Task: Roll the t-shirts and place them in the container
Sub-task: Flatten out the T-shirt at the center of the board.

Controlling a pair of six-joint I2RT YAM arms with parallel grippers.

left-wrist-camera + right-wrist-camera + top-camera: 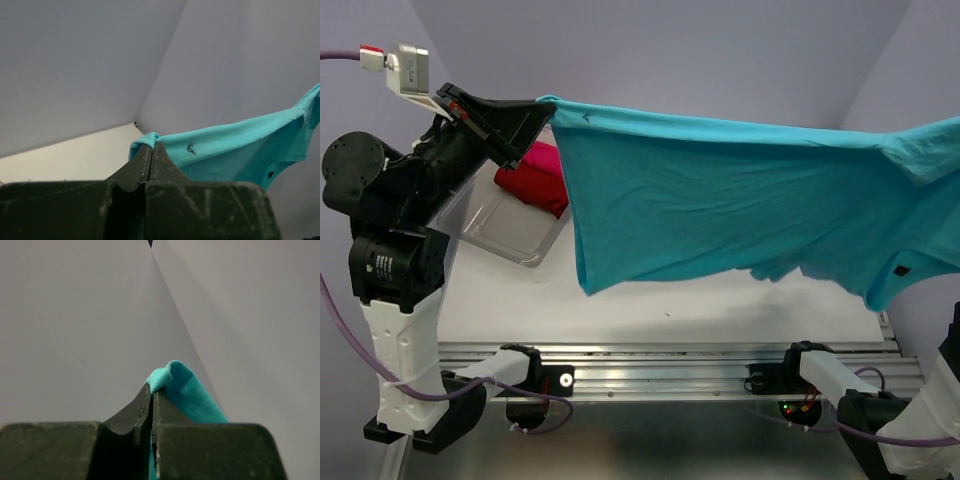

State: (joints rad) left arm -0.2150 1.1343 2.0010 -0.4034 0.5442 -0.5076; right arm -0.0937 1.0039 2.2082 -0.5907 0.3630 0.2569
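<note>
Since the two fingers of the left gripper are squeezed tight with no gap, a small bunch of the turquoise t-shirt is caught at their tips. The right gripper looks the same in its own wrist view. Its jaws are pressed together, and a little fold of the blue-green cloth pokes up from between them. So both grippers are closed on the same shirt, one at each end of its top edge.

From those two pinches the shirt stretches out wide, like washing on a line. In the top view it hangs in the air above the white table. Its bottom edge droops and does not seem to touch the table top. The right end runs to the edge of that view, so the right gripper itself does not show there.

Behind the left end sits a clear tub. A dark red t-shirt lies at its far end, with a pink t-shirt just behind, partly hidden by the hanging shirt.

I think this is the spreading-out step, with no rolling begun. Next, both arms probably need to go down together and lay the shirt flat on the table. They should hold it stretched, so it lands smooth with no lumps.
</note>
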